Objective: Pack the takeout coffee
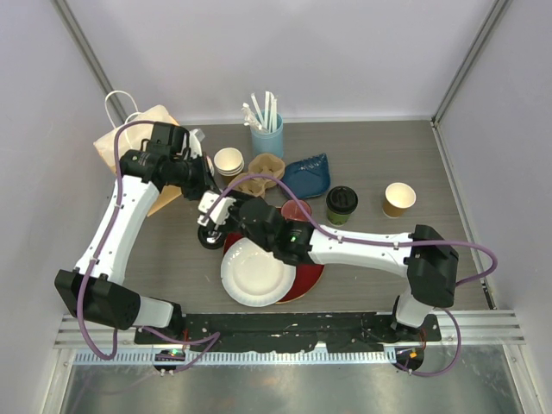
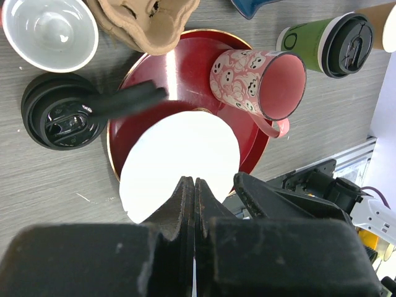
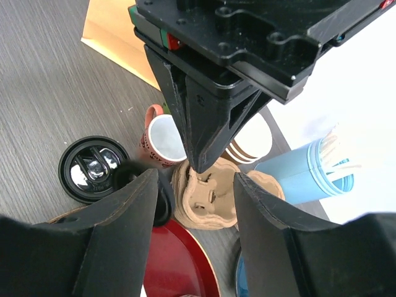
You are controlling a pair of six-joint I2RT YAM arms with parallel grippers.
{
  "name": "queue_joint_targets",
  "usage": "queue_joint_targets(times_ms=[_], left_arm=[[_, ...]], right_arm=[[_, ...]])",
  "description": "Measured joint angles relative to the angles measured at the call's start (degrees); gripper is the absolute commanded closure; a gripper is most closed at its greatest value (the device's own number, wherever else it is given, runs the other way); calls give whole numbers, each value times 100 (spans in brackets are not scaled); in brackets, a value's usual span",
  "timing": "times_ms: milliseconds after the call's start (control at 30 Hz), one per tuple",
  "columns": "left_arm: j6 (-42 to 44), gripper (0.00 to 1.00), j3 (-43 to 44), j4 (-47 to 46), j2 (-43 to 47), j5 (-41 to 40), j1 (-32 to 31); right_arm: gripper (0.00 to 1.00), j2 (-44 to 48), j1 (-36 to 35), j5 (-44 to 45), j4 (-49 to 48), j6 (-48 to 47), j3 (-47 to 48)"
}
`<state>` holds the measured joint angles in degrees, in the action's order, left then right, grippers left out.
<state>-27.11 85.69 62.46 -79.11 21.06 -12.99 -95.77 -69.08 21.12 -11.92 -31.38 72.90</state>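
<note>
Spread black fingers of the right hand (image 3: 193, 179) filled its wrist view, gripping nothing. Just beside them, toward that view's left, a loose black lid lay on the tabletop (image 1: 379, 164) next to the red plate (image 2: 185, 68), outside the gap between the fingers. The left hand (image 2: 193, 189) hovered above, pressed together and empty. The green cup (image 1: 341, 204) stood well apart by the pink mug (image 2: 260, 80). This looked like the handling of a coffee lid; next, the right hand would need to straddle a lid, then close.
</note>
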Motion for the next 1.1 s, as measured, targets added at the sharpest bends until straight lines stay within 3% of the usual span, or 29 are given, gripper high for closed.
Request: queue_joint_targets(times_ms=[233, 400, 633, 867, 1100], left_arm=[[52, 100, 0, -9, 0, -4, 20], [354, 100, -35, -98, 0, 2, 343], [1108, 75, -780, -522, 111, -142, 1143], [1569, 69, -1480, -573, 258, 44, 1123], [1851, 61, -1768, -658, 302, 129, 1123]], right_arm=[[40, -13, 101, -118, 173, 125, 7], [37, -11, 315, -763, 428, 560, 7], [37, -297, 1040, -1663, 1051, 1510, 348], [44, -973, 1401, -2055, 1998, 2157, 881], [44, -1469, 1716, -2177, 2804, 2461, 1106]])
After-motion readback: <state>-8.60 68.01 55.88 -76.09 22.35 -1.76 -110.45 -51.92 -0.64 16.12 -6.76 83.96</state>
